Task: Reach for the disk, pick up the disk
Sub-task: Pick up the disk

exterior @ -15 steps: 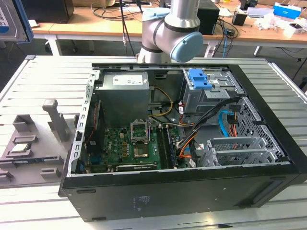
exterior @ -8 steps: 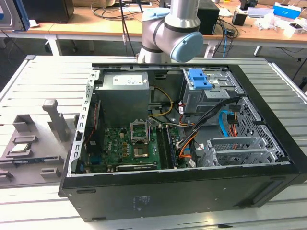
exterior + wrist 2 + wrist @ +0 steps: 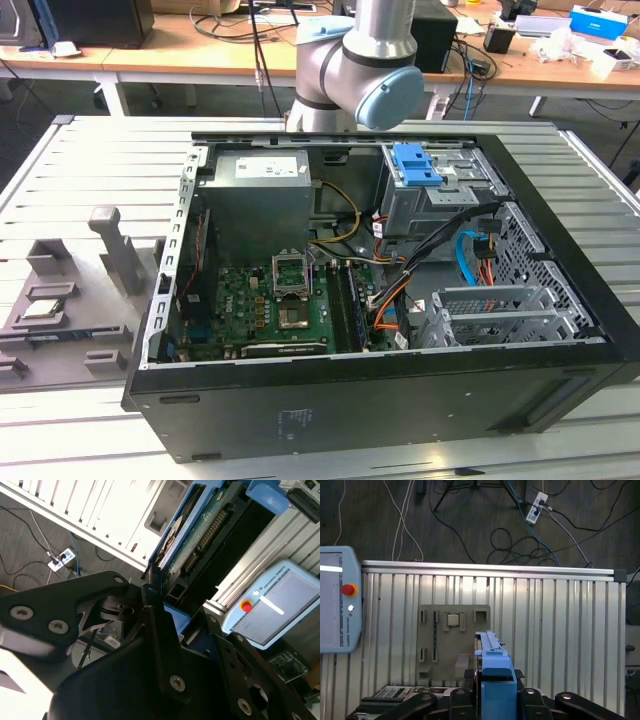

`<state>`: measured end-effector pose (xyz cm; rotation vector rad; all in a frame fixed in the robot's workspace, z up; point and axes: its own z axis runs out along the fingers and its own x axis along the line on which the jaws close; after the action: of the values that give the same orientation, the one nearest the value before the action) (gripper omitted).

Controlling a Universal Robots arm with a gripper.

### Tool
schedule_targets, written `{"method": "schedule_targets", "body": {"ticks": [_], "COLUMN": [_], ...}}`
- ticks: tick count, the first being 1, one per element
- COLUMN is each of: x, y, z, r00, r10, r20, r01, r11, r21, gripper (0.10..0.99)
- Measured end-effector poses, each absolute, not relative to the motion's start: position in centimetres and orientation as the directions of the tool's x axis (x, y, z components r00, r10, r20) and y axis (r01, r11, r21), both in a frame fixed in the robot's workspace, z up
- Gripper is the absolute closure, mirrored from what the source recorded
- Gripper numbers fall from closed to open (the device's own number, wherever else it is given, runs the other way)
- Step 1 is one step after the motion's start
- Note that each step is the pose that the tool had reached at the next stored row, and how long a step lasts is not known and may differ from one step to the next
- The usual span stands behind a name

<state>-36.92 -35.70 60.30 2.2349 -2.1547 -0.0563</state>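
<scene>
— Where is the disk?
— It is in the gripper, standing on its edge, up over the grey tray on the bench.
— Is the gripper open?
— No. It squeezes the disk from both sides.

Quick headcount: one slatted bench with one open PC case on it. There's one robot arm at the case's 12 o'clock in the exterior view, and one grey fixture block out at its 9 o'clock carrying one little square chip. Inside the case I count one motherboard, one power supply at roughly 11 o'clock and one blue latch at about 1 o'clock. Then there's one disk in the second wrist view, plus one teach pendant and one power strip in the first wrist view.
</scene>
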Motion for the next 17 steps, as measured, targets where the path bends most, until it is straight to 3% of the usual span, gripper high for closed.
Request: {"method": "schedule_targets", "body": {"ticks": [17], "x": [-36.6], "y": [-35.7], "z": [63.0], "r00": [0.037], "r10": [-0.999], "r20": [-0.001], "r01": [-0.998], "r11": [-0.036], "r21": [0.054], "gripper": [0.718]}}
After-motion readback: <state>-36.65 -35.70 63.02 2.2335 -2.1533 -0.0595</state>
